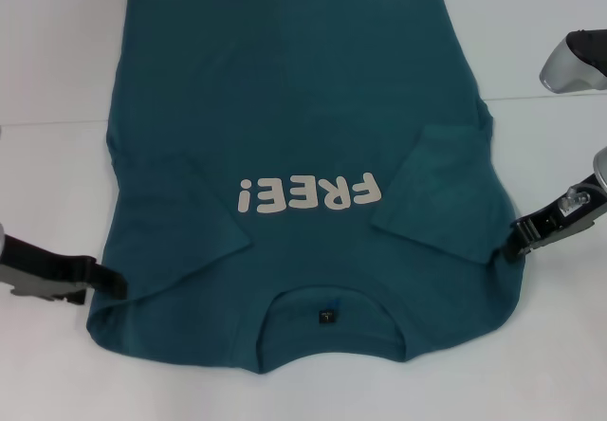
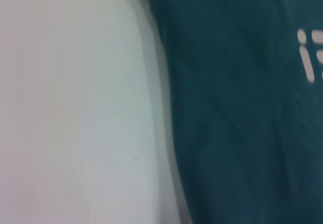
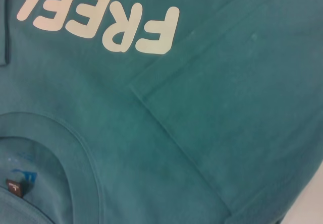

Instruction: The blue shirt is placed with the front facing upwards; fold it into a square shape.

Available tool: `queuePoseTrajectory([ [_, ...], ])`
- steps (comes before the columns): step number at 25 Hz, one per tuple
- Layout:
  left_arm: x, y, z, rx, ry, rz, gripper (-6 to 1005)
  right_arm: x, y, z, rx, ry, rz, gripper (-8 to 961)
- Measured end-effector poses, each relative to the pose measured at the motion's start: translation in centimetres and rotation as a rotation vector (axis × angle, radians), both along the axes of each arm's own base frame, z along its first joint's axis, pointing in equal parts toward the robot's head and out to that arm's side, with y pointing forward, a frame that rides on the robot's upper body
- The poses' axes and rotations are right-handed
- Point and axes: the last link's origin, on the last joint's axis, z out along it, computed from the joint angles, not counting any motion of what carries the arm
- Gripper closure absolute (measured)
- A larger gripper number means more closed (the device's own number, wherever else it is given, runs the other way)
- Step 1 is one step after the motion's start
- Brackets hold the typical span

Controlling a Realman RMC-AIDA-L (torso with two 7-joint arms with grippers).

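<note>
Both grippers sit at the shoulder edges of the blue shirt [image 1: 294, 155], left gripper [image 1: 112, 282] and right gripper [image 1: 517, 236] equally close, shirt's long axis running away between them; jaw state I can't tell.

A white table [image 1: 57, 184] carries the blue shirt [image 1: 285, 108], spread flat between the left gripper [image 1: 112, 282] and the right gripper [image 1: 520, 234], collar nearest.
</note>
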Motion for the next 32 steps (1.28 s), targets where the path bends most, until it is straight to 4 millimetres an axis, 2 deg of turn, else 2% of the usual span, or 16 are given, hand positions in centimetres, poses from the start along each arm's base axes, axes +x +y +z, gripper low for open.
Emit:
queuePoseTrajectory([
  [8, -0.2, 0.5, 1.3, 0.064, 0.023, -0.024, 284, -0.1, 0.1, 0.1, 0.002, 0.000, 0.003, 915],
  [12, -0.2, 0.6, 1.4, 0.069, 0.037, -0.037, 170, -0.2, 0.2, 0.2, 0.005, 0.000, 0.005, 915],
  [17, -0.1, 0.6, 1.3, 0.066, 0.045, -0.036, 99, -0.2, 0.3, 0.2, 0.008, -0.001, 0.007, 915],
  [32, 0.1, 0.1, 1.0, 0.020, 0.043, -0.047, 98, 0.0, 0.4, 0.3, 0.021, -0.003, 0.007, 916],
])
